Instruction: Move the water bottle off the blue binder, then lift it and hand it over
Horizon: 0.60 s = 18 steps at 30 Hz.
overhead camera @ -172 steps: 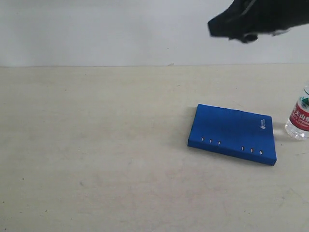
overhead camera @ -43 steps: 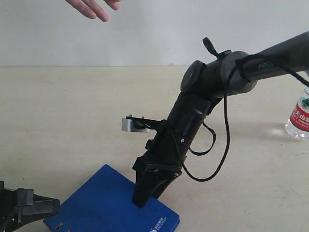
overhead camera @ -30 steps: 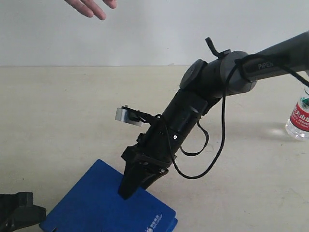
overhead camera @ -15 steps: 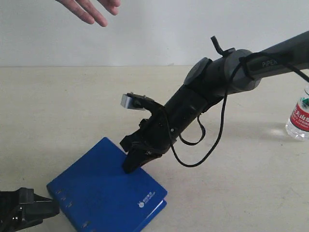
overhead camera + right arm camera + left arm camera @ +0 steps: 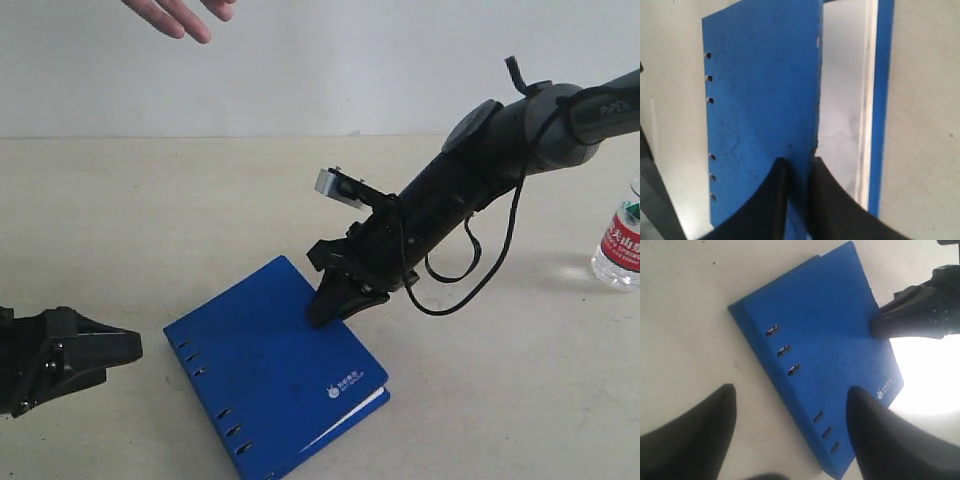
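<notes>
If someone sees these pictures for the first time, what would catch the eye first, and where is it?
The bright blue binder lies low in the exterior view, with the right tool pinching the edge of its cover, raised off the white pages. The left tool sits open at its spine side; a person's hand hangs top left. The water bottle stands apart at the far right.

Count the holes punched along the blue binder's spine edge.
6. Three holes sit towards one end of the blue binder's spine edge, three more towards the other end, with a wider gap between the groups. None seems hidden.
</notes>
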Motion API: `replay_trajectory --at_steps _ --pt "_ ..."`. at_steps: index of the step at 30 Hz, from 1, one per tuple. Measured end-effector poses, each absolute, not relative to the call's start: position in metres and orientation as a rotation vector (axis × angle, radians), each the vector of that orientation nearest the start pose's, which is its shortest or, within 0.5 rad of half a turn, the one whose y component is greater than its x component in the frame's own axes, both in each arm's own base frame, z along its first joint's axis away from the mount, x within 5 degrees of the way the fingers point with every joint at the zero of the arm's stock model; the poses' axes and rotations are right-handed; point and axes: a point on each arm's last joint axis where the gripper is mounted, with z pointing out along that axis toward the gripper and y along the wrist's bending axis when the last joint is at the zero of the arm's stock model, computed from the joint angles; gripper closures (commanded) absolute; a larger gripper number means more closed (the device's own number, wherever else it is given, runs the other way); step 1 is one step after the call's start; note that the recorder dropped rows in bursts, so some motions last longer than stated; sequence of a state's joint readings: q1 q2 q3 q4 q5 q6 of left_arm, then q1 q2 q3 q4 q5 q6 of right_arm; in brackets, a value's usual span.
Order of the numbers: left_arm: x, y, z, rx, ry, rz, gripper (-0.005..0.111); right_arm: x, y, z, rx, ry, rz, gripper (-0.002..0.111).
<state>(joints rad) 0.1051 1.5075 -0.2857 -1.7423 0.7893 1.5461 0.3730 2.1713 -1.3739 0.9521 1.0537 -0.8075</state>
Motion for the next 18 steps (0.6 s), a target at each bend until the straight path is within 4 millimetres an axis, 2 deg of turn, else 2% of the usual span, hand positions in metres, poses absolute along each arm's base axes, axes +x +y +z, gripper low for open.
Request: replay_trajectory --at_steps 2,5,12,15,18 --pt "0.19 -0.044 0.132 -0.153 2.441 -1.056 0.047 0.349 0.205 0.122 -0.889 2.767 1.187 0.071" --pt "0.191 -0.045 0.122 -0.183 2.48 -1.093 0.047 0.35 0.204 0.122 -0.907 2.756 1.161 0.062" --pt "0.207 -0.053 0.109 -0.194 2.457 -1.327 0.047 0.351 0.204 0.121 -0.879 2.775 1.154 0.062" --pt "0.21 -0.054 0.105 -0.202 2.458 -1.355 0.047 0.351 0.204 0.121 -0.863 2.775 1.173 0.062" --pt "0.209 -0.054 0.103 -0.188 2.46 -1.354 0.047 0.343 0.209 0.121 -0.905 2.737 1.394 0.062"
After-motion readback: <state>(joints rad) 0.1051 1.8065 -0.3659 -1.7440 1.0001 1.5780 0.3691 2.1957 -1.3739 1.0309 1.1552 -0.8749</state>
